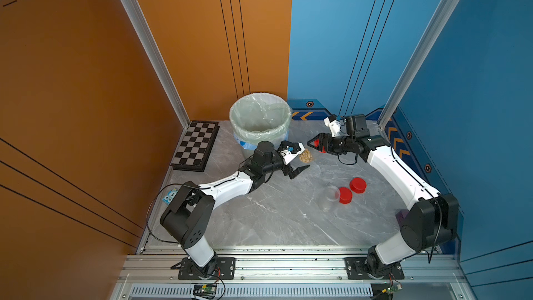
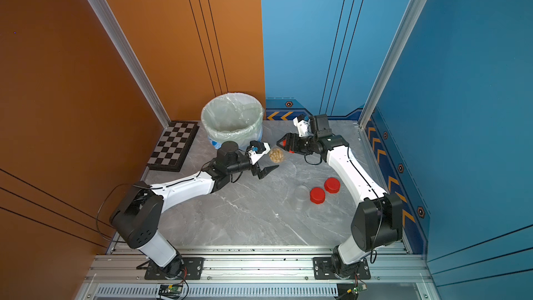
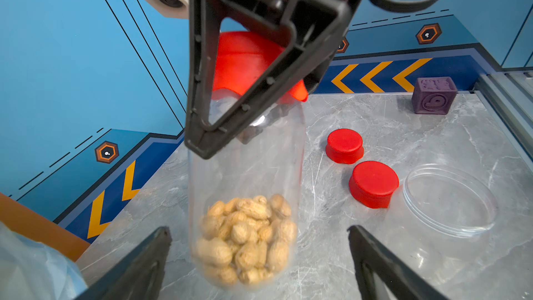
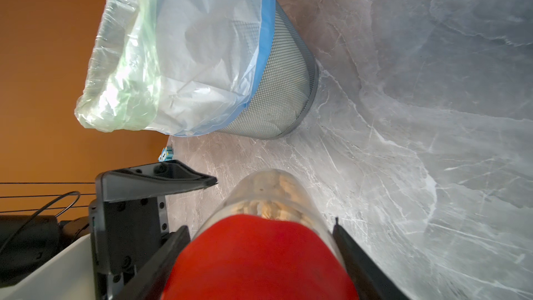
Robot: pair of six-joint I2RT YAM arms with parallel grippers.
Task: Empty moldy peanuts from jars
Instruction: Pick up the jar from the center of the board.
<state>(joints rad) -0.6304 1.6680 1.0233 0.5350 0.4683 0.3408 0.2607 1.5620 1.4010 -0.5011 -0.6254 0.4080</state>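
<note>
The red lid (image 4: 259, 261) of a still-capped jar (image 3: 248, 174) of peanuts (image 3: 248, 240) sits clamped in the right gripper (image 1: 314, 143) near the bin (image 4: 288, 82), with the left gripper (image 3: 258, 230) spread wide astride its base, while two loose lids (image 3: 344, 145) (image 3: 373, 183) beside an empty jar (image 3: 450, 200) suggest this one is left to empty.

Orange wall (image 1: 72, 82), blue wall (image 1: 331, 38), gry marble tbl (image 1: 274, 220), alu frame (image 1: 144, 41)

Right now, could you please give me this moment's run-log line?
right gripper: shut on red-lidded clear plastic jar | tan peanuts: inside | left gripper: open, straddling jar, no contact
</note>
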